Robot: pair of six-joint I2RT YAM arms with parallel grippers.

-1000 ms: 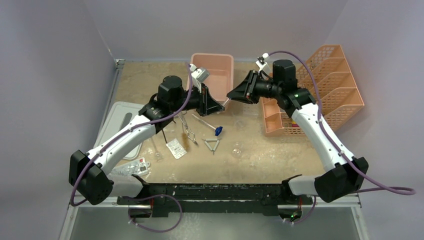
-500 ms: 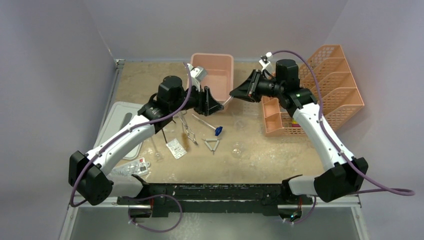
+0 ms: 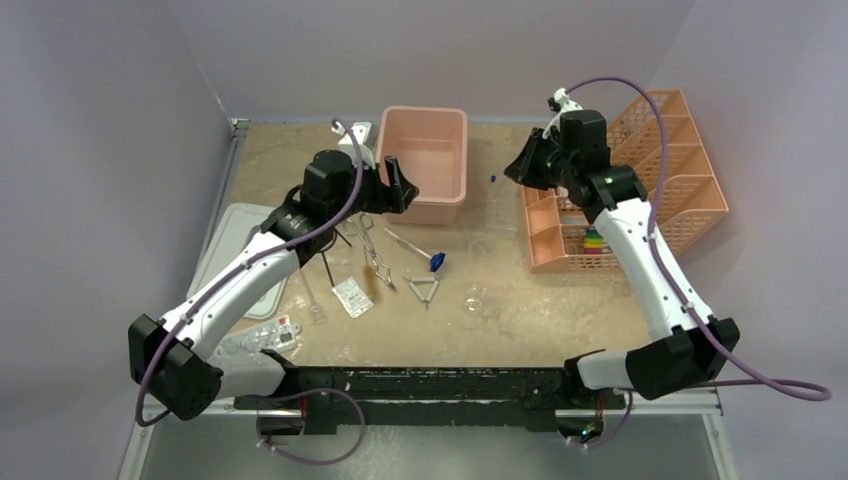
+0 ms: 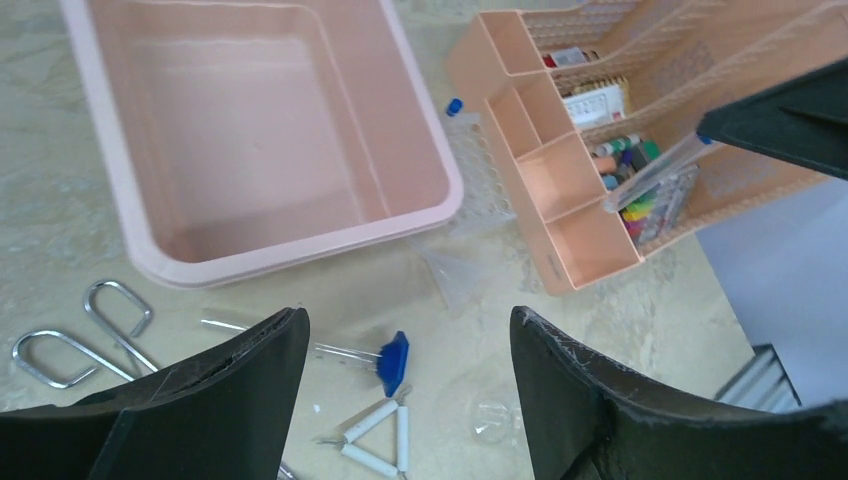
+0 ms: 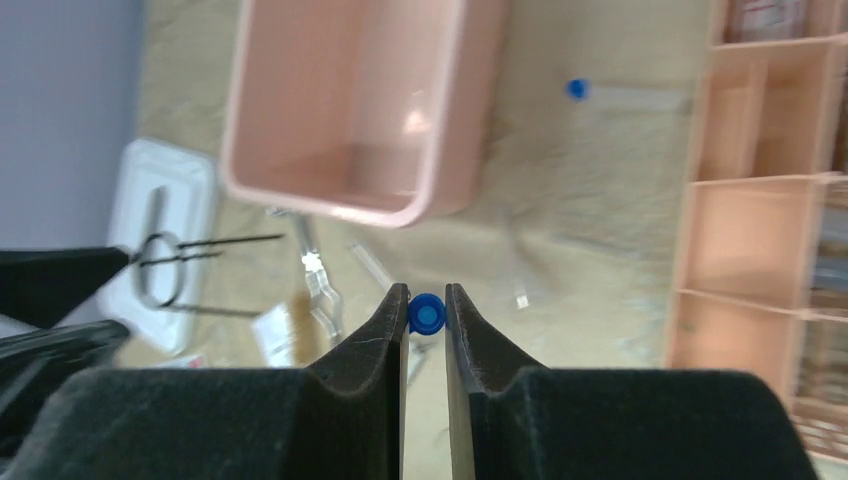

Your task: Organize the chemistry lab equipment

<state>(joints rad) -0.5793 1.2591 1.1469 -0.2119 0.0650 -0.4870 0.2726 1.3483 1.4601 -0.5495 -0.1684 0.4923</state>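
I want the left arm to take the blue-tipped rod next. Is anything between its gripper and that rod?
Nothing visible. The left gripper hangs open above the blue-tipped rod, which lies uncovered on the table, with the wire triangle beside it.

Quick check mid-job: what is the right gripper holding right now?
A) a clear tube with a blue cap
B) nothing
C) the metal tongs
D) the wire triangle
A: in the right wrist view the right gripper pinches the blue-capped tube between its fingers.
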